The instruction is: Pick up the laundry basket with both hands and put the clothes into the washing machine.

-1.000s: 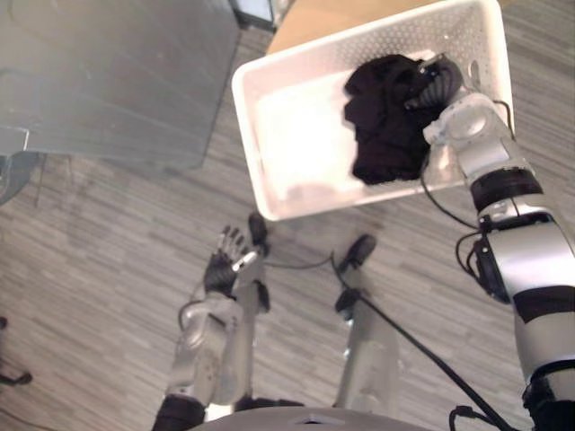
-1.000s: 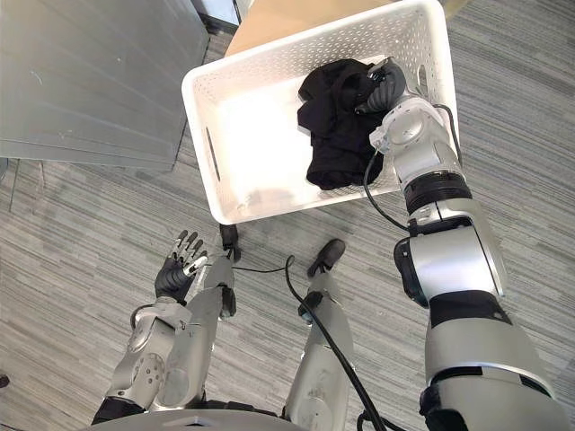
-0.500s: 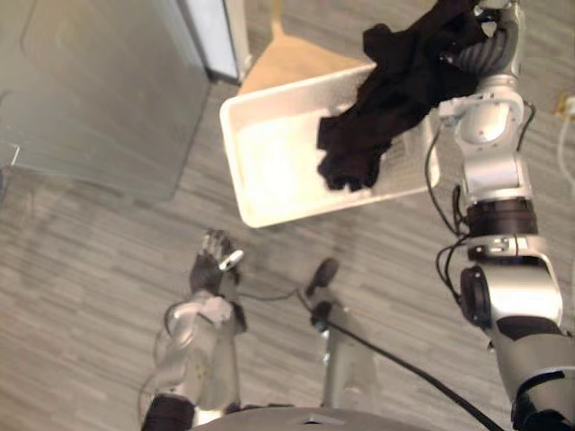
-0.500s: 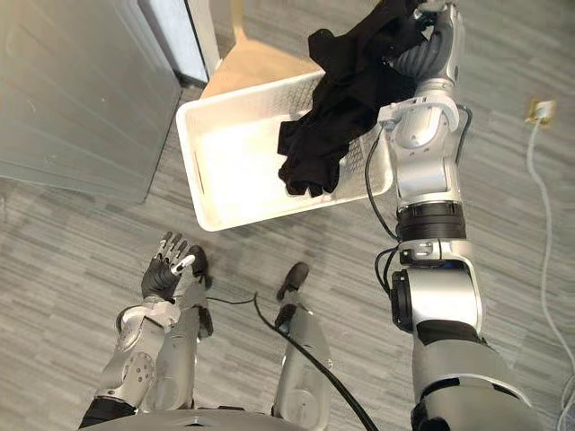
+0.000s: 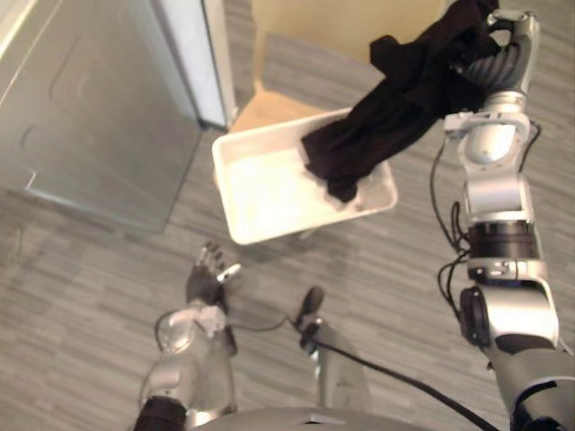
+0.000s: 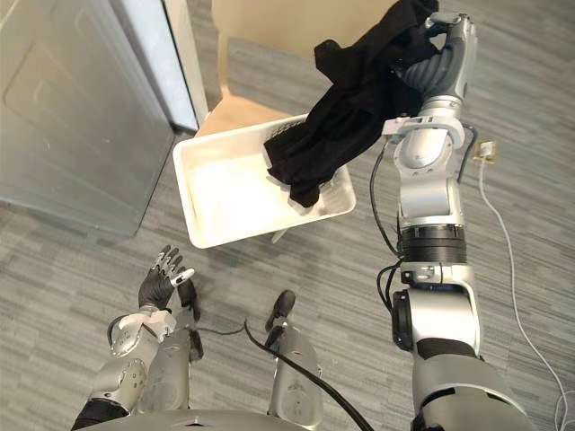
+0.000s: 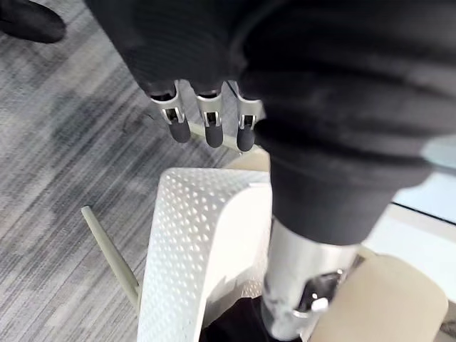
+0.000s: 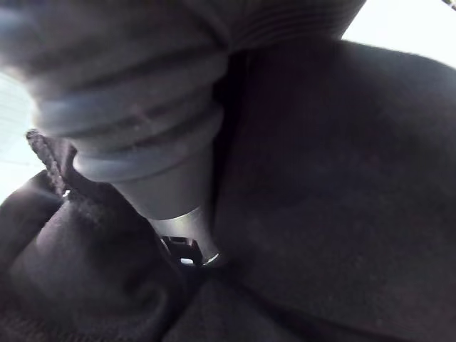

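Note:
My right hand [image 5: 496,65] is raised high and shut on a black garment [image 5: 395,99], which hangs from it over the far right end of the white perforated laundry basket [image 5: 269,184]. The garment's lower end dangles at the basket's rim. In the right wrist view, dark cloth [image 8: 342,178] wraps around that hand. The basket rests on a tan wooden seat [image 6: 238,112]. My left hand [image 6: 160,285] hangs well above the floor, open with straight fingers [image 7: 206,128], well short of the basket [image 7: 192,249].
A large grey panel [image 5: 90,108] stands at the upper left, with a white upright strip [image 5: 193,54] beside it. A white cable with a plug [image 6: 485,153] lies on the grey plank floor at the right.
My right hand has lifted the black garment up out of the basket. The whole view has shifted, so the basket looks smaller and farther. My left hand stays open.

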`<state>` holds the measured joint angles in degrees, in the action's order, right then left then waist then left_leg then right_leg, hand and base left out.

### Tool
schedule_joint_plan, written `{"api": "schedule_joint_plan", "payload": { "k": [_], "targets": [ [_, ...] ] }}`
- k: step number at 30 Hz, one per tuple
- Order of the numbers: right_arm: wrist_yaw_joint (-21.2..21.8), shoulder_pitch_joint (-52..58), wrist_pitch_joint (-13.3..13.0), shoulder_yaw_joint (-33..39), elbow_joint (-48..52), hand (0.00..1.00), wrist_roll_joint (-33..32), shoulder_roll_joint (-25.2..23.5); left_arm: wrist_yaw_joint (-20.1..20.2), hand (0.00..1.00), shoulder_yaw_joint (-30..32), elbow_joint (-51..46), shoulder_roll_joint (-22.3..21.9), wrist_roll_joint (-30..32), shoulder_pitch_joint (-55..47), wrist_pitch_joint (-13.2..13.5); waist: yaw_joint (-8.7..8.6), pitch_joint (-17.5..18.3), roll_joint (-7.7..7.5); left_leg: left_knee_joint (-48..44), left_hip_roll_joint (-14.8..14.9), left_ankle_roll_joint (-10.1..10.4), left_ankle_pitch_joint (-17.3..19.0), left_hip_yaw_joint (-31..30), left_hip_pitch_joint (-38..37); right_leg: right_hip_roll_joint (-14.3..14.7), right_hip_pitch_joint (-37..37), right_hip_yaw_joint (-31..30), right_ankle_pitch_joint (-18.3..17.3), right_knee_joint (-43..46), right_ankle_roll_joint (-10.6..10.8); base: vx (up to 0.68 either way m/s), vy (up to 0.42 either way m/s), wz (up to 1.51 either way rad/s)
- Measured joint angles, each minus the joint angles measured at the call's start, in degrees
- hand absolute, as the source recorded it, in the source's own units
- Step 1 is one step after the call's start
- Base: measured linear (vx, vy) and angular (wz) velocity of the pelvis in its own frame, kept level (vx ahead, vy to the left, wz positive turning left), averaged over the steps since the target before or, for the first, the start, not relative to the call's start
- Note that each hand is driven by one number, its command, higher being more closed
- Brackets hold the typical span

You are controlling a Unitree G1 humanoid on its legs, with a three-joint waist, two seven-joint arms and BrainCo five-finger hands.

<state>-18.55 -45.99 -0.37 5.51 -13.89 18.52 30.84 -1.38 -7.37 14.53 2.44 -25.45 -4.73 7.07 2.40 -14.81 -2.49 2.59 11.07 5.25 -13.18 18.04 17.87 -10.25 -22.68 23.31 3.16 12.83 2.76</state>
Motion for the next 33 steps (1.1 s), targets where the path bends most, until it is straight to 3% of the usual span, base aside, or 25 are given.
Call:
{"api": "schedule_joint_plan", "payload": {
  "k": [2, 7, 15, 20, 26, 33],
  "targets": [
    [1.2, 1.9, -0.5, -1.3, 2.7, 1.0, 0.0, -1.8, -1.2, 0.0, 0.0, -0.3, 0.0, 2.1, 0.7, -0.1, -0.4, 1.3, -1.03, 0.7, 0.3, 0.3, 0.4, 1.2, -3.0, 0.6, 2.2, -0.8, 0.1, -0.8, -0.1, 0.09, -0.026, -0.24],
    [4.8, 3.8, -4.4, -6.9, 9.7, 1.0, -0.1, -3.8, -4.0, 0.0, -0.8, -2.4, -0.1, 11.0, 5.5, -0.3, -1.98, 6.8, -1.99, 1.8, 0.4, 0.6, 1.5, 3.8, -7.3, 1.5, 5.3, -2.6, 0.2, -3.1, 0.5, 0.09, -0.005, -0.22],
    [10.1, 2.8, -6.3, -13.7, 15.2, 1.0, -4.0, -5.9, -6.9, 0.0, -2.5, -4.7, -0.3, 22.5, 17.9, -0.2, -3.78, 10.3, -1.98, 1.9, 0.3, 1.1, 2.6, 5.8, -13.0, 2.3, 10.8, -4.1, 1.6, -6.4, 0.7, 0.07, 0.003, -0.15],
    [13.3, 2.4, -7.9, -17.8, 17.9, 1.0, -9.5, -6.2, -8.1, 0.0, -4.3, 0.4, -0.2, 29.6, 23.1, -1.7, -4.73, 13.0, -1.91, 2.0, 0.3, 1.4, 2.8, 6.0, -15.2, 2.7, 12.9, -5.4, 2.5, -8.0, 0.8, 0.01, 0.003, -0.11],
    [16.3, 2.3, -7.9, -19.9, 18.1, 1.0, -15.0, -7.6, -7.7, 0.0, -6.3, 5.4, 0.3, 31.3, 26.3, -3.9, -5.21, 13.8, -1.96, 2.3, -0.1, 1.9, 3.4, 7.2, -16.1, 2.8, 13.7, -6.8, 3.9, -10.7, 1.1, -0.06, 0.01, -0.12],
    [17.3, 2.4, -7.5, -25.7, 26.4, 1.0, -20.2, -9.9, -7.9, 0.0, -6.6, 14.1, 0.5, 29.3, 32.3, -6.5, -6.72, 15.8, -1.66, 2.3, -0.4, 1.7, 3.7, 7.3, -16.8, 2.7, 14.6, -7.4, 4.5, -11.8, 1.1, -0.02, -0.007, -0.05]
  ]
}}
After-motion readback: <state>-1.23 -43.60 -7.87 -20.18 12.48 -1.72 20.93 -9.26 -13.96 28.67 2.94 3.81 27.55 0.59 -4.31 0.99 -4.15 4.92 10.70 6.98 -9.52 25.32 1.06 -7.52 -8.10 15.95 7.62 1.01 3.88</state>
